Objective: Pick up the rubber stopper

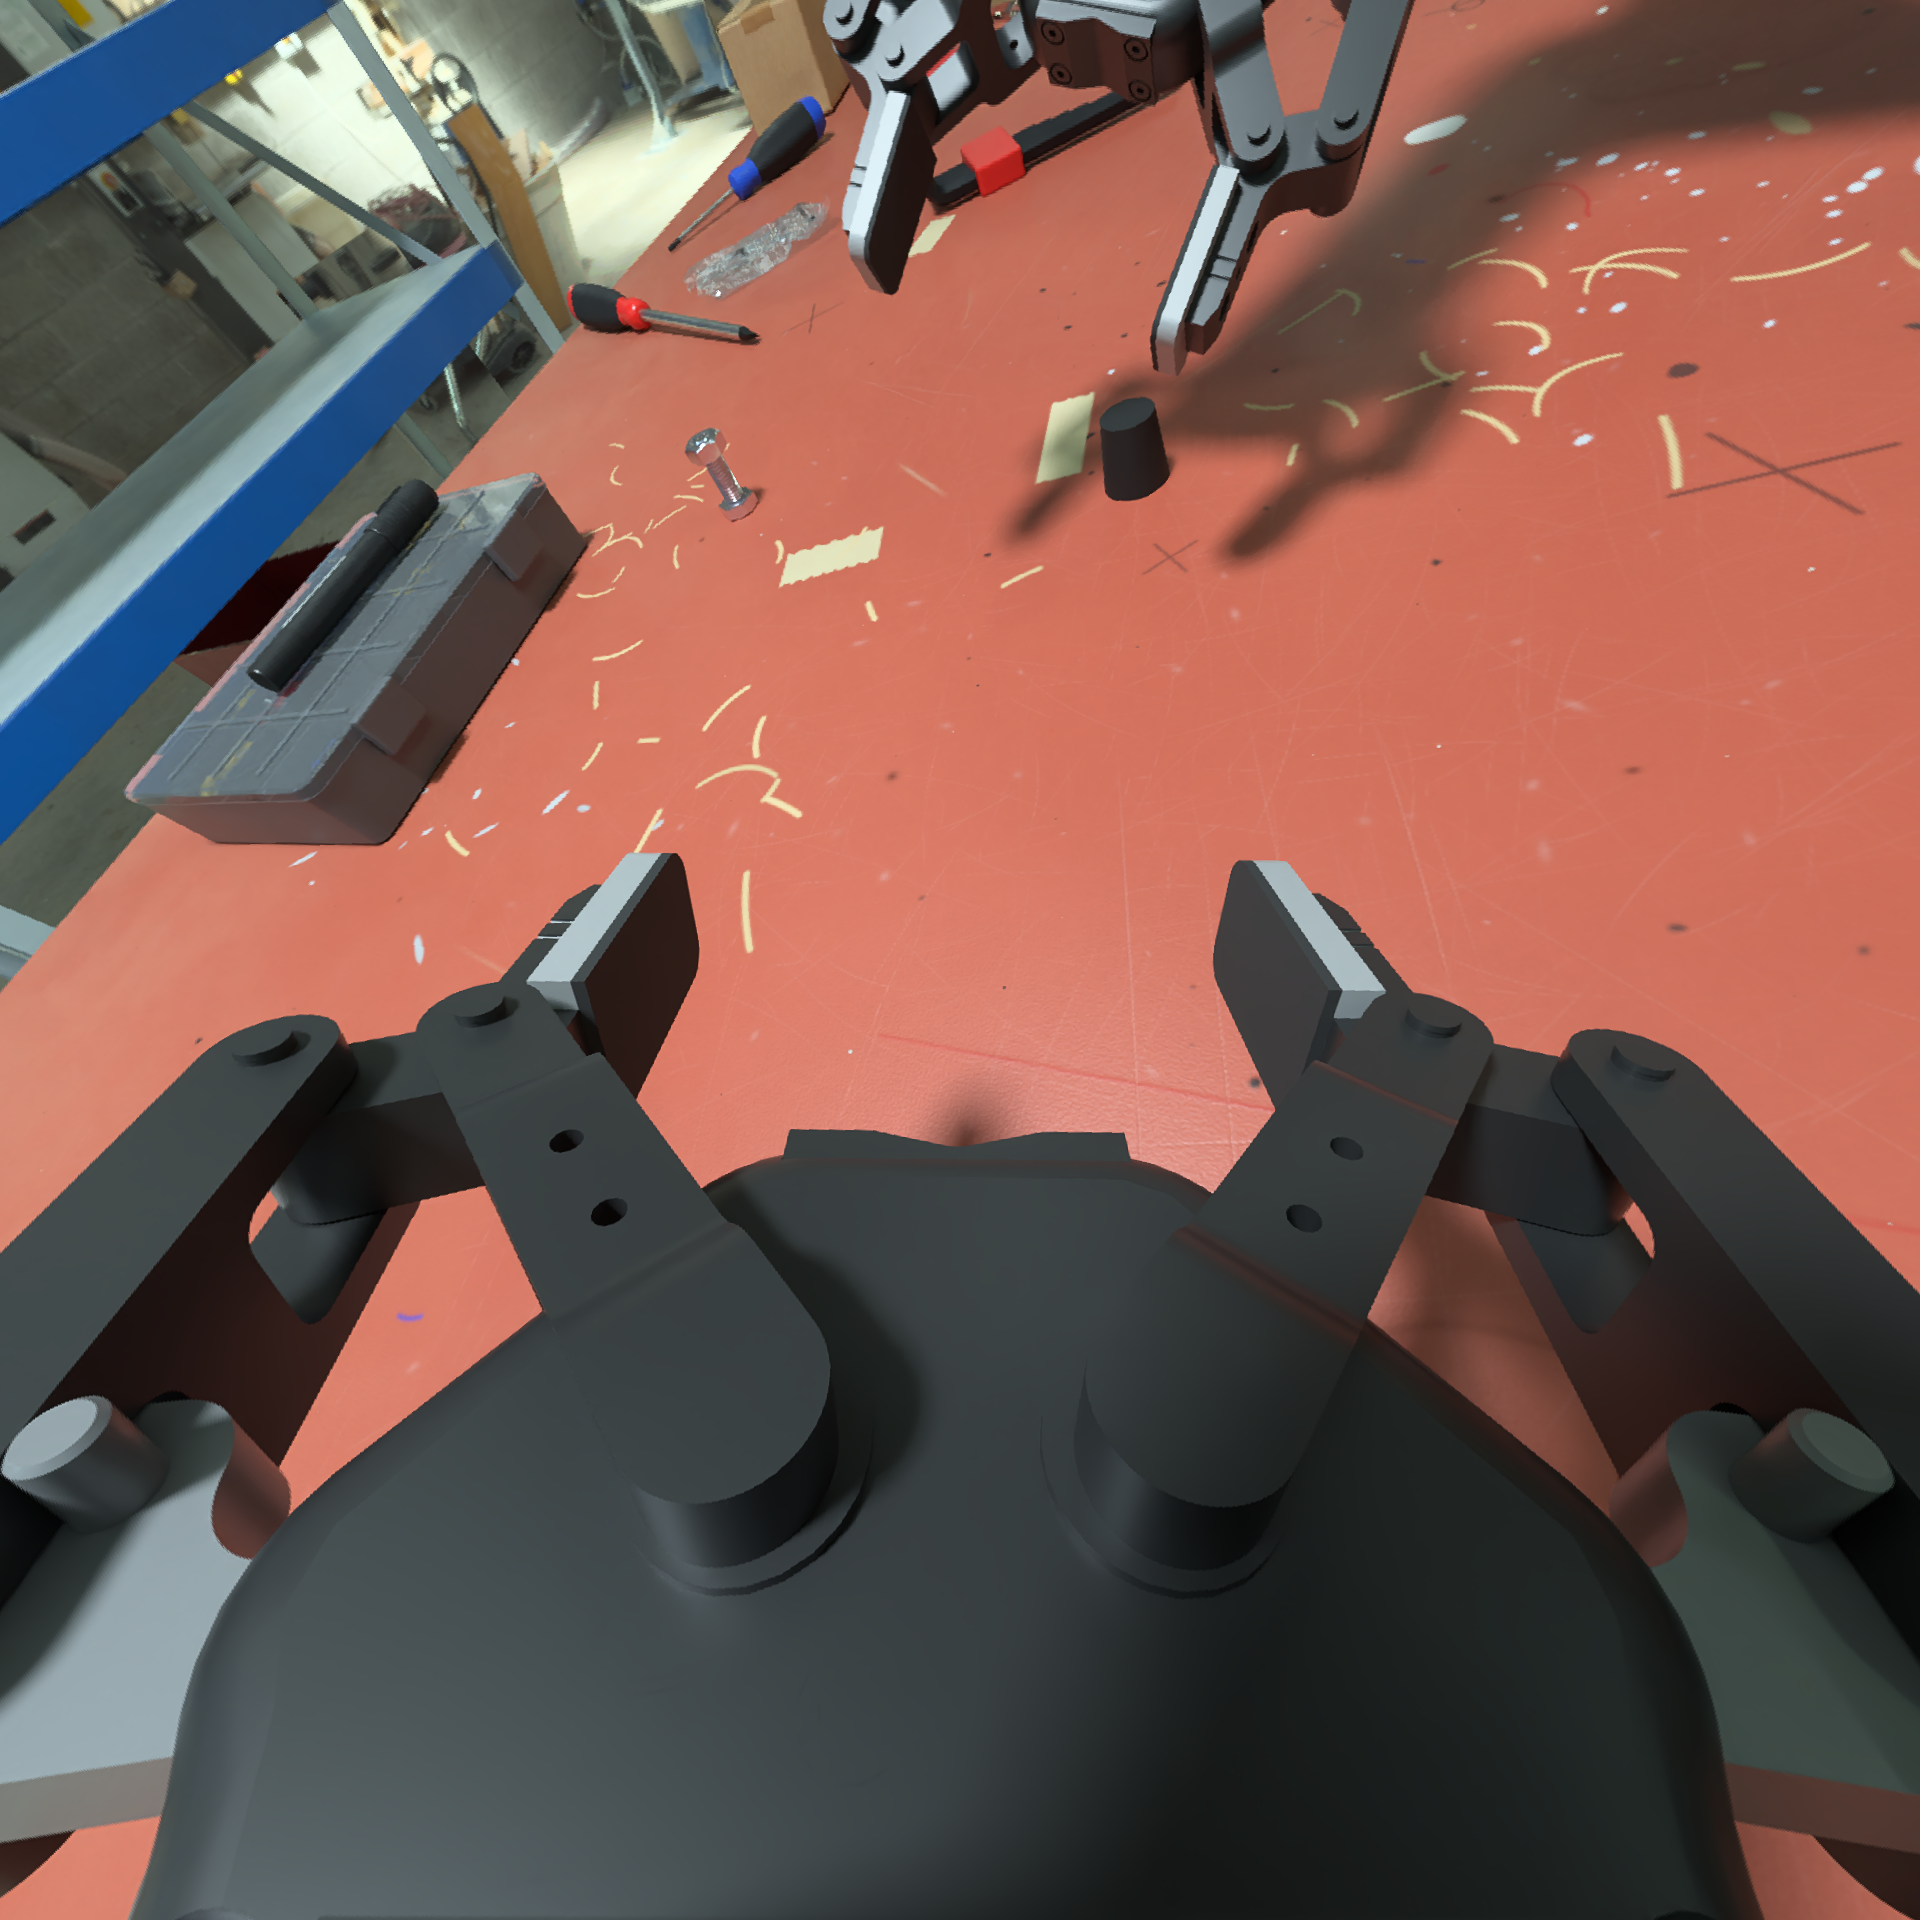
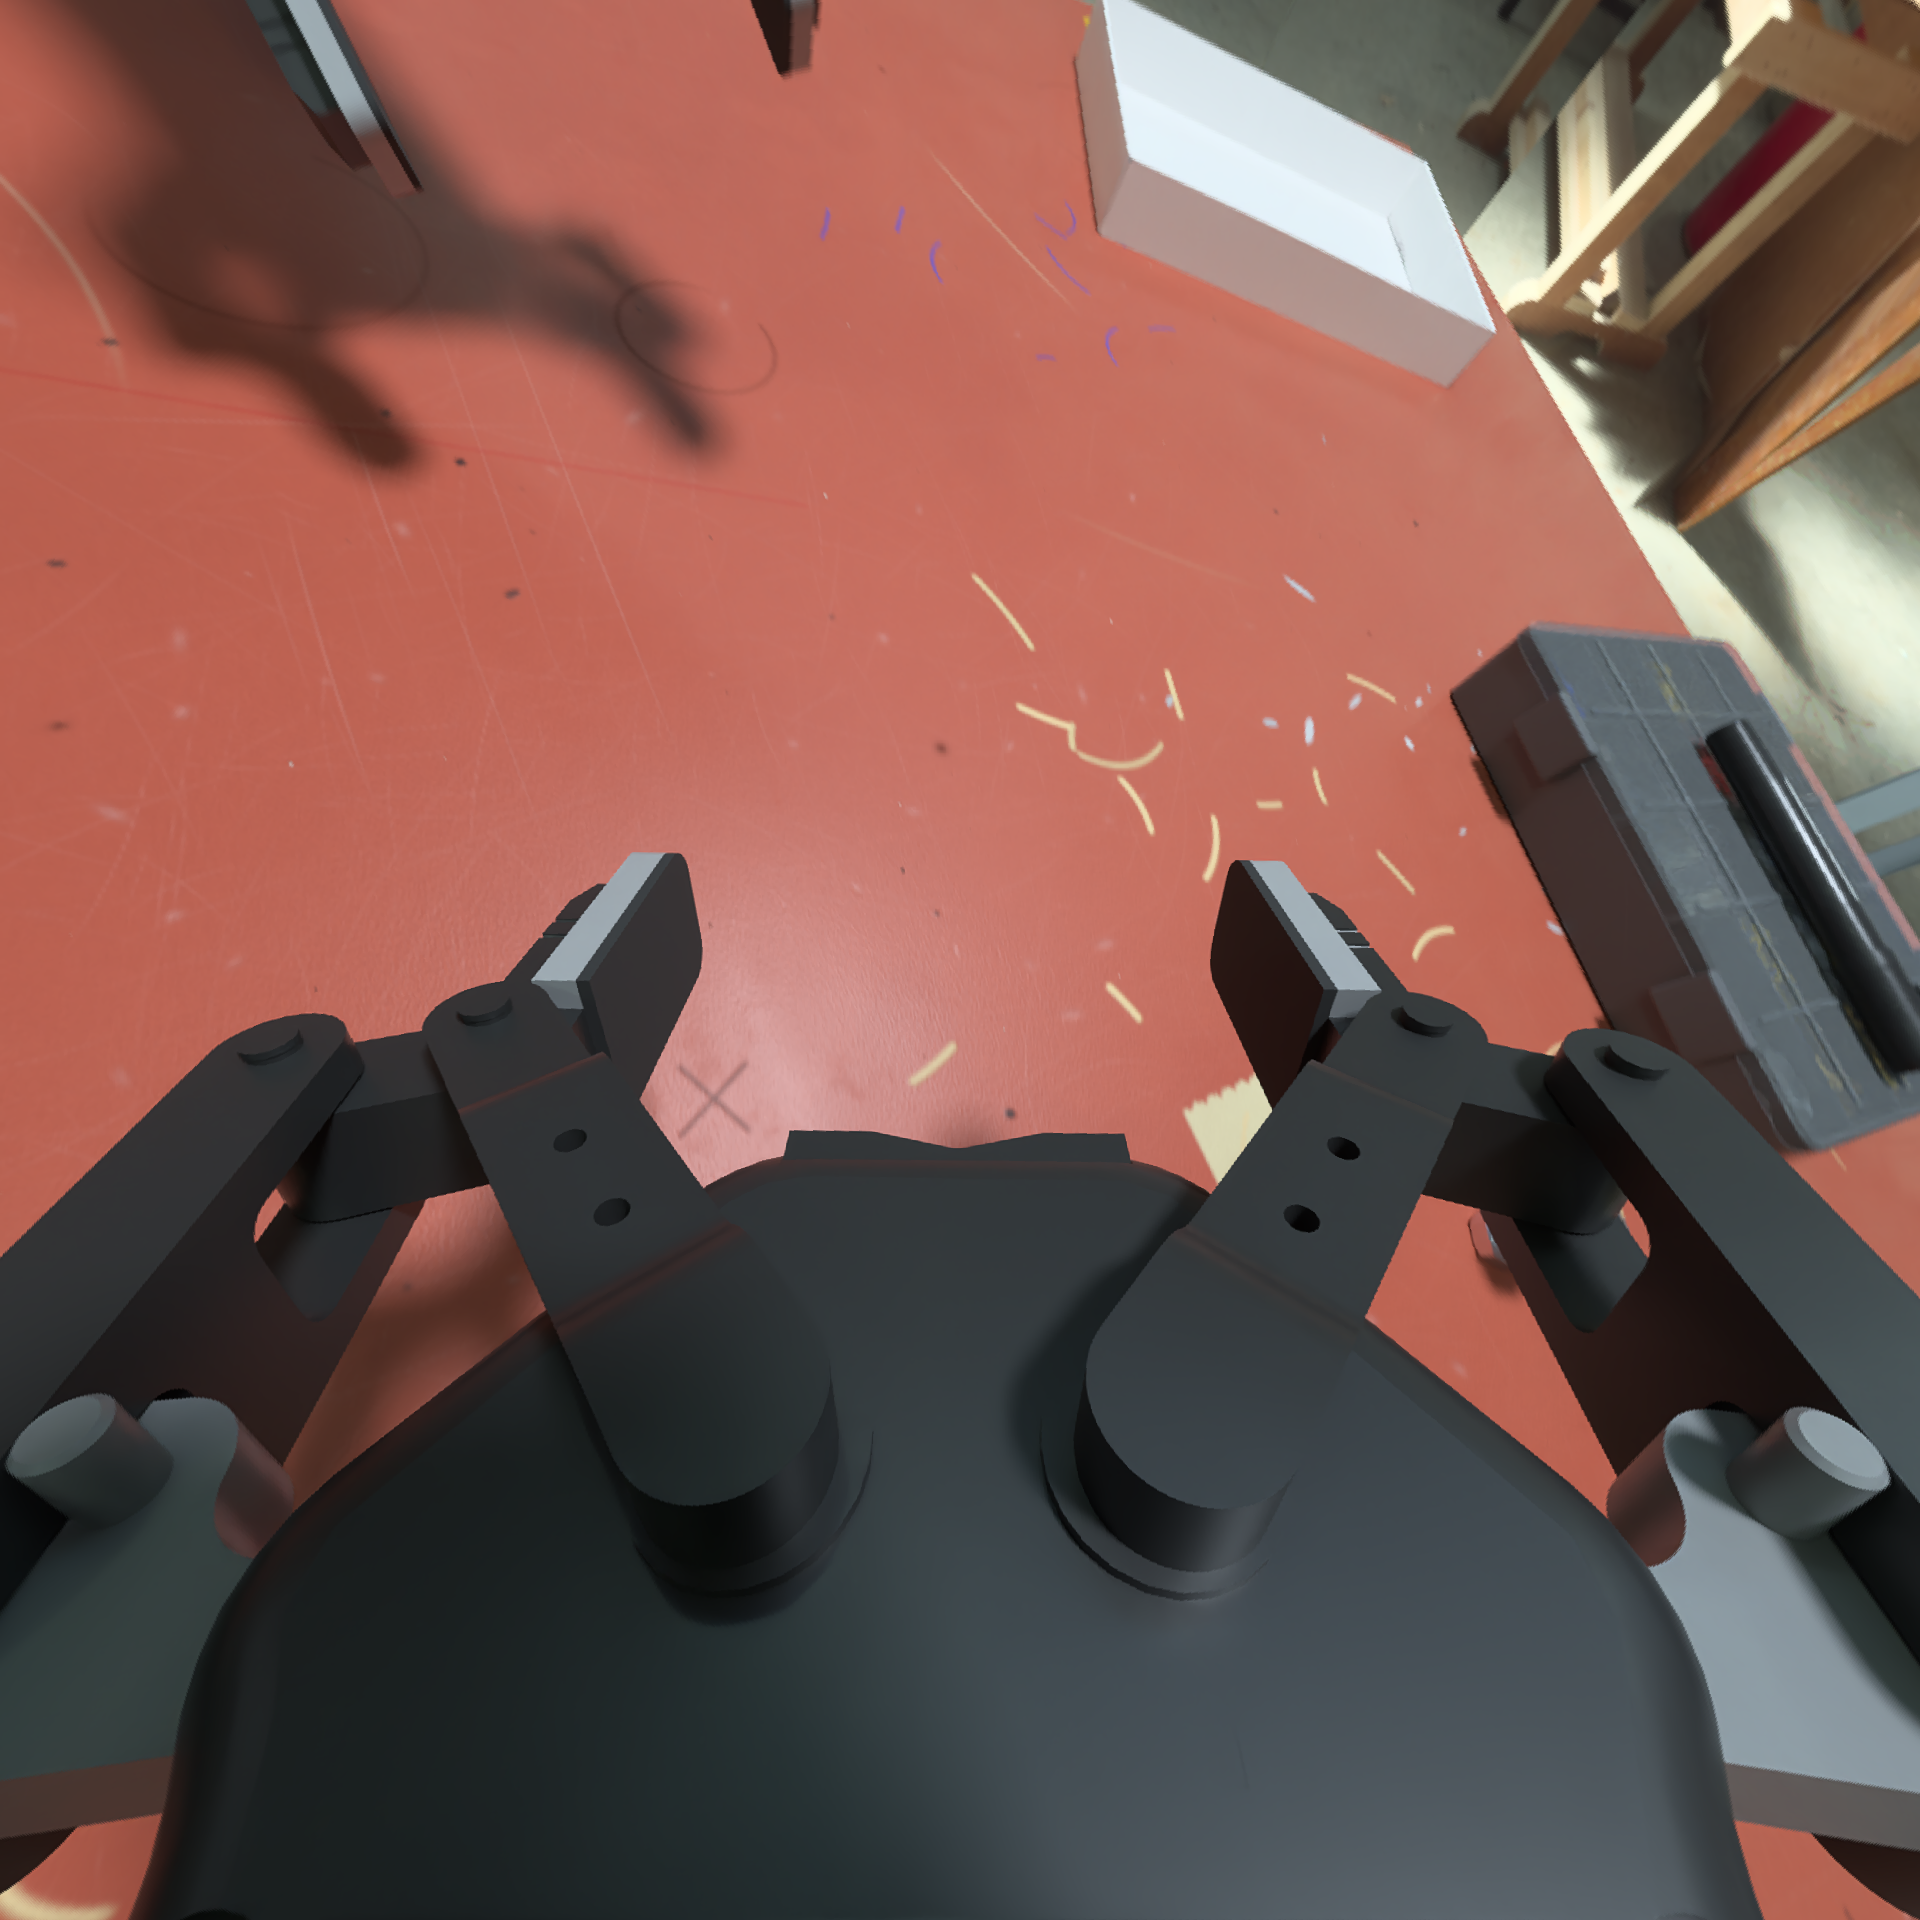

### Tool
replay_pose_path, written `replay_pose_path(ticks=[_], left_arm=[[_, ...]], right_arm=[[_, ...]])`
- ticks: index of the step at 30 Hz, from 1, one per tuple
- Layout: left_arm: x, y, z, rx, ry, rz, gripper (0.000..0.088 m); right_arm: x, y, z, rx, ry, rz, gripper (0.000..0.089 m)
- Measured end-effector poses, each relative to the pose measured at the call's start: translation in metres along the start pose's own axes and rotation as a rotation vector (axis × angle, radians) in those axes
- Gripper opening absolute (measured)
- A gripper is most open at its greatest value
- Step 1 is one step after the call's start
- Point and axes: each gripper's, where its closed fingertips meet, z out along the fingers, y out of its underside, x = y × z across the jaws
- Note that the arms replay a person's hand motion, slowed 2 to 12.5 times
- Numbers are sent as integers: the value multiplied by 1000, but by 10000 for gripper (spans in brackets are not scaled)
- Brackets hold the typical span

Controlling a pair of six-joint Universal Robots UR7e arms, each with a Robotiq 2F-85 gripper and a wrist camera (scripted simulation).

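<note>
The small black tapered rubber stopper (image 1: 1130,449) stands upright on the scuffed red table top (image 1: 1143,790), with a strip of pale tape (image 1: 1066,437) just beside it. Above it hangs the right gripper (image 1: 1029,281), fingers spread wide and empty (one fingertip (image 1: 1184,332) is near the stopper but apart from it). In its own view the right gripper (image 2: 956,945) shows only bare table between its fingers; the stopper is out of sight there. The left gripper (image 1: 956,935) is well apart from the stopper, also wide and holding nothing. Farther off lie a silver hex bolt (image 1: 720,475), a jagged-edged tape scrap (image 1: 831,556), a red-and-black screwdriver (image 1: 649,313) and a blue-and-black screwdriver (image 1: 764,161). A grey compartment case (image 1: 364,675) carries a black marker (image 1: 348,582) on its lid. A white open box (image 2: 1278,208) sits near the table edge.
</note>
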Motion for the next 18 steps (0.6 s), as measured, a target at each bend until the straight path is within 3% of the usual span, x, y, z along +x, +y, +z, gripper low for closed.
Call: replay_pose_path(ticks=[6, 18], left_arm=[[4, -2, -6, 14, -1, -16, 854], [18, -10, -13, 45, 12, -37, 854]], right_arm=[[1, 24, -15, -55, 0, 54, 770], [-18, 59, -29, -130, -76, 169, 665]])
